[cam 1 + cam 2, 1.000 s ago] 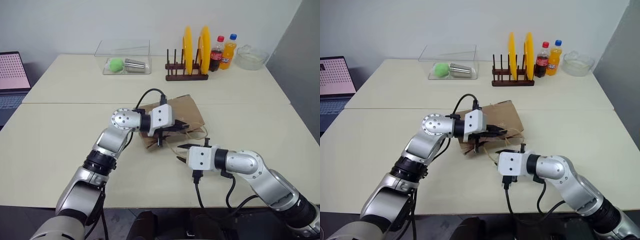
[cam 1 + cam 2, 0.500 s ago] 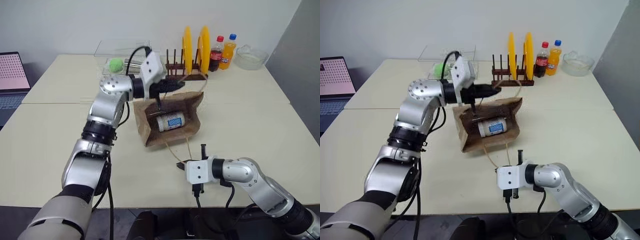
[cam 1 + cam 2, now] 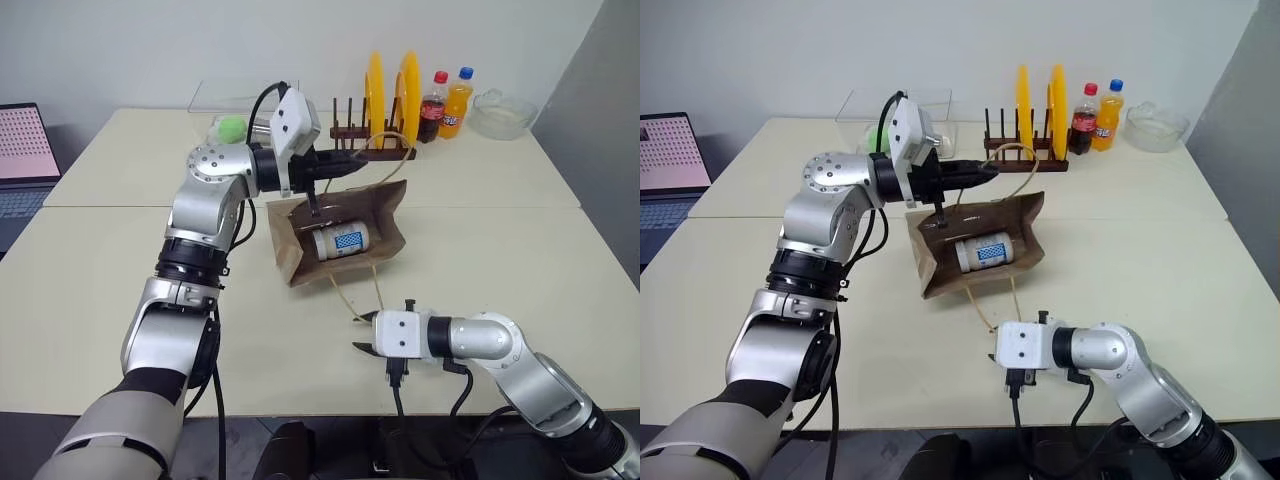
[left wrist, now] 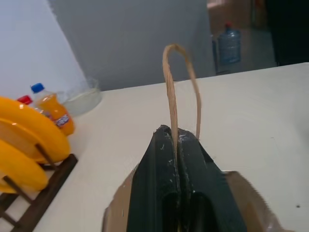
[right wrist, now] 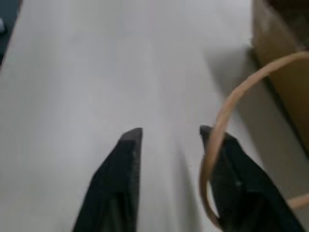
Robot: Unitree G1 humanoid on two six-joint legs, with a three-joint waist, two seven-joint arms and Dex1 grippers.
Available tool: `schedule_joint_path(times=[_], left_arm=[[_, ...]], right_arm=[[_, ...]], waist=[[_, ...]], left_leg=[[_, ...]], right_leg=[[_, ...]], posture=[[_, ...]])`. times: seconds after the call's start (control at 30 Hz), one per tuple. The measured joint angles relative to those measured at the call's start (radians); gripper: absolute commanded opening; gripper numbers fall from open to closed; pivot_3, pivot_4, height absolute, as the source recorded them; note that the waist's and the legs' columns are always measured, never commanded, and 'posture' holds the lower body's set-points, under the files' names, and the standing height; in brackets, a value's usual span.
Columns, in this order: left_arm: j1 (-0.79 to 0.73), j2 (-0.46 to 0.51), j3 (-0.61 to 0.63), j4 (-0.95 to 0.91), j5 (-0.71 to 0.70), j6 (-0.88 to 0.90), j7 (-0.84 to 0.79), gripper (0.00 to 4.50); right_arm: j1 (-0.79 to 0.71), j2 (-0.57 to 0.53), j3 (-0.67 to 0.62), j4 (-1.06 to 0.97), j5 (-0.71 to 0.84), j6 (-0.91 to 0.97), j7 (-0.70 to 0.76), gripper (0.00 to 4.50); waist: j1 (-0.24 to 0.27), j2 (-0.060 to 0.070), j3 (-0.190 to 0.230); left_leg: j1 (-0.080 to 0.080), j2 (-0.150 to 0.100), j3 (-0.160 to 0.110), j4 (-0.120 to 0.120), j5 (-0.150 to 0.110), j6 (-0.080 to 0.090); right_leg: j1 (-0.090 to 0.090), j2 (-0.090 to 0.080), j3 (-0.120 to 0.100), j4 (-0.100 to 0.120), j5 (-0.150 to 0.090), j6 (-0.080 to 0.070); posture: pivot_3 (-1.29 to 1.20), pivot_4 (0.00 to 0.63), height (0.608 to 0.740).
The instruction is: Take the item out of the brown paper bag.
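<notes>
Room: bare worktop (image 3: pixel 120 270) to the left of and in front of the brown paper bag (image 3: pixel 385 215)
Bag: mouth open, item (image 3: pixel 337 241) inside, long axis left-right
Left end effector (image 3: pixel 350 168): clamped on upper handle (image 3: pixel 385 145)
Right end effector (image 3: pixel 358 333): fingers parted, empty, beside lower handle (image 3: pixel 365 295)

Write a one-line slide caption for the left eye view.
Left end effector lifts the brown paper bag by one handle, exposing the white can inside; right end effector waits open.
</notes>
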Motion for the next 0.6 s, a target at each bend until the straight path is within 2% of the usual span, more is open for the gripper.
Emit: schedule_joint_path(times=[0.13,0.23,0.33,0.43,0.6], left_arm=[[0.017,0.003,0.000,-0.045,-0.002,0.018,-0.001,0.00],[0.035,0.007,-0.002,-0.066,-0.002,0.020,-0.002,0.00],[0.036,0.012,-0.002,-0.069,-0.002,0.021,-0.002,0.00],[0.037,0.013,-0.002,-0.072,-0.003,0.021,-0.003,0.00],[0.036,0.023,0.001,-0.072,-0.011,0.022,-0.002,0.00]], right_arm=[[-0.007,-0.047,-0.121,-0.087,0.145,0.140,0.053,1.99],[-0.016,-0.165,-0.317,-0.138,0.327,0.283,0.140,1.99],[-0.057,-0.178,-0.468,-0.137,0.465,0.372,0.151,1.99],[-0.137,-0.118,-0.444,-0.114,0.484,0.367,0.083,1.99],[-0.295,-0.046,-0.190,0.052,0.292,0.214,-0.042,1.99]], waist=[[0.002,0.000,0.000],[0.003,0.000,0.000],[0.001,0.000,0.000],[-0.004,0.000,0.000],[-0.010,0.000,0.000]], left_leg=[[0.000,0.000,0.000,0.001,-0.002,0.003],[0.000,-0.001,0.000,0.002,-0.002,0.004],[0.001,0.000,0.000,0.001,-0.002,0.004],[0.001,0.000,0.001,0.000,-0.002,0.004],[0.001,0.000,0.001,0.001,-0.002,0.004]], right_leg=[[0.000,-0.001,0.000,0.000,0.000,0.000],[0.001,-0.001,0.000,0.000,0.000,0.000],[0.001,-0.001,0.000,0.001,0.000,0.000],[0.000,0.000,0.000,0.002,0.000,0.000],[-0.001,0.000,0.000,0.003,0.000,0.000]], posture=[[0.00,0.150,0.740],[0.00,0.150,0.740],[0.00,0.150,0.740],[0.00,0.150,0.740],[0.00,0.150,0.740]])
